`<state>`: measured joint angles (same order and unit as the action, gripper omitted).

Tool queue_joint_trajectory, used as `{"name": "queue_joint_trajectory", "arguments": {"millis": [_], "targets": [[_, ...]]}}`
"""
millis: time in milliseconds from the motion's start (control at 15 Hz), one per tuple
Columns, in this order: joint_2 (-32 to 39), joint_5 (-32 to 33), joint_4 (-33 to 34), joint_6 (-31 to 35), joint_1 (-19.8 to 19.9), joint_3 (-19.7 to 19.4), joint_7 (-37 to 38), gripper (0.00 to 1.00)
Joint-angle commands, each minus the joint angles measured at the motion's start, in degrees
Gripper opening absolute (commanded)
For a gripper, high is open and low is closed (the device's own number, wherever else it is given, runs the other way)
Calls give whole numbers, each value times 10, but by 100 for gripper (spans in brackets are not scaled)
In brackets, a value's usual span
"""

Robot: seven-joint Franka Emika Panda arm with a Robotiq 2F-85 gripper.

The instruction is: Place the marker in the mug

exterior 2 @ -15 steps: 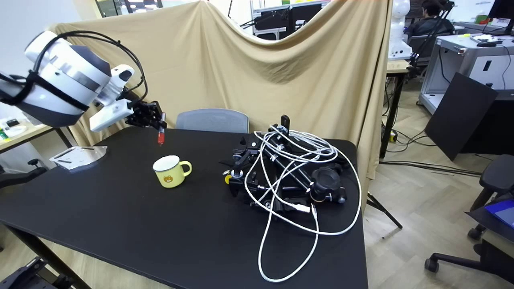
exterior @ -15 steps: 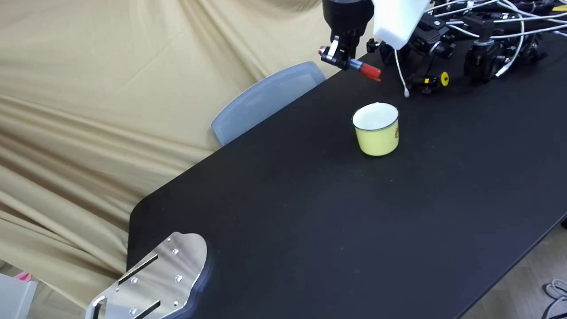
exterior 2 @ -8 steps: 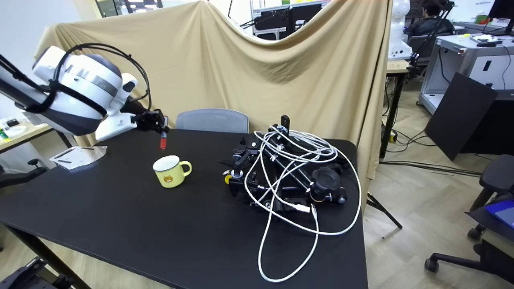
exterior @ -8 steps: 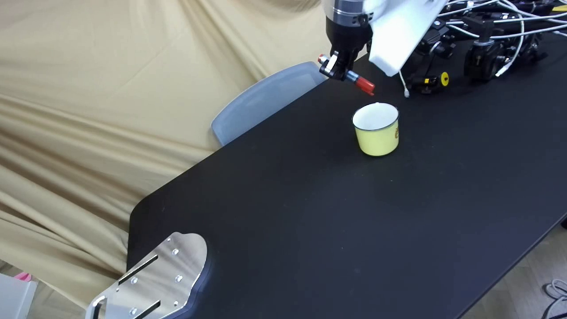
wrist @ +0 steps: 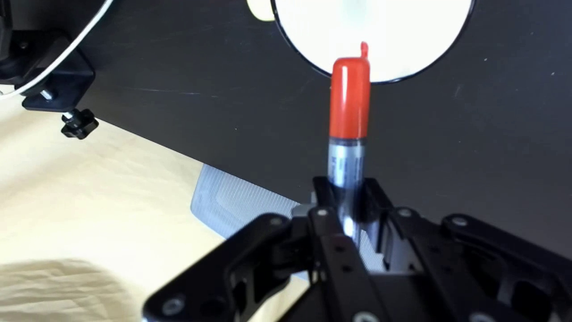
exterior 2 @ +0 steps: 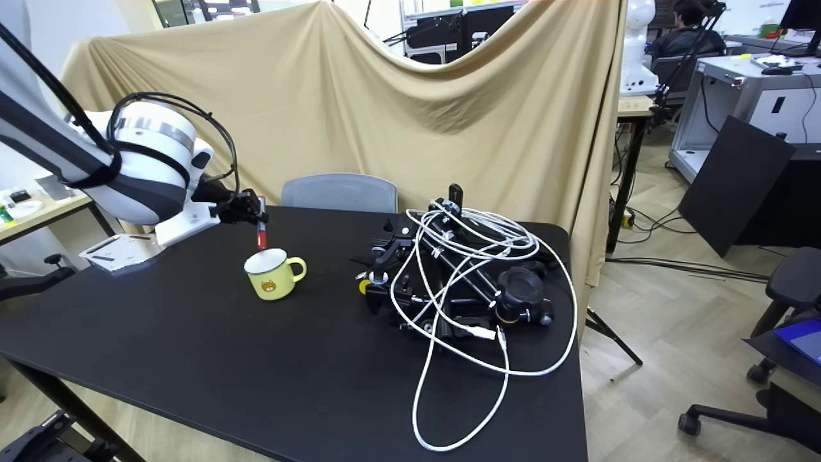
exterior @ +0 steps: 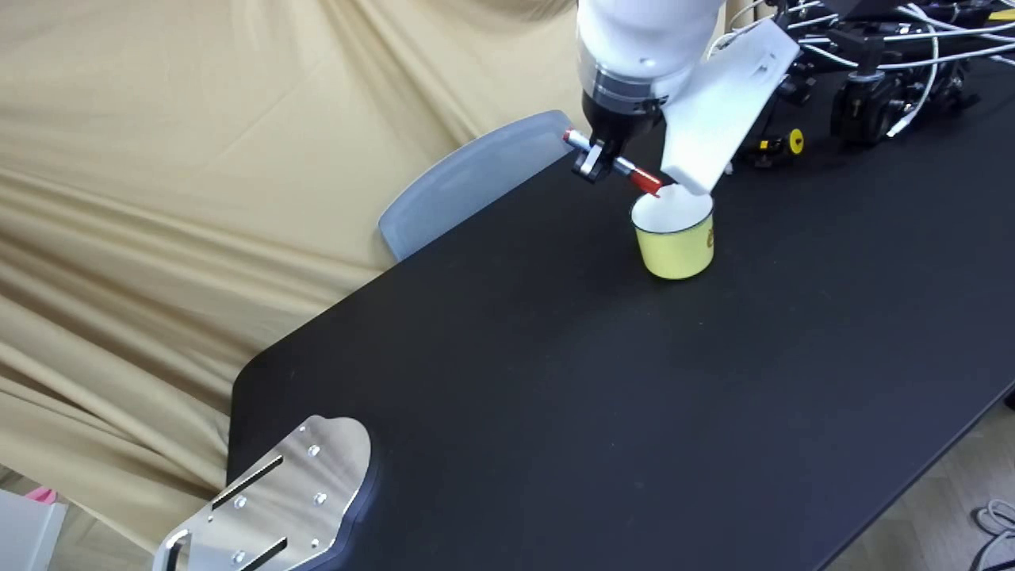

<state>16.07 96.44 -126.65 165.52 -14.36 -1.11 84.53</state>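
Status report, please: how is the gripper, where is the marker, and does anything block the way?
Gripper shut on marker; red cap toward mug. In wrist view, cap overlaps mug rim; contact unclear. Nothing seen between them.

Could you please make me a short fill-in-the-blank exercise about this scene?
The hand is ____ (open/closed) on the marker.
The marker's cap is coloured ____.
The mug has an inside coloured ____.
In an exterior view, the mug's ____ points toward the white cable.
Missing words: closed; red; white; handle.
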Motion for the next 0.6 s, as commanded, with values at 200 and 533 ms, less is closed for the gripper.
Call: {"name": "queue_joint_trajectory", "arguments": {"millis": [200,533], "targets": [[9,132,1,-52,-16,15,196,5],[12,189,-15,-69,-12,22,282,5]]}}
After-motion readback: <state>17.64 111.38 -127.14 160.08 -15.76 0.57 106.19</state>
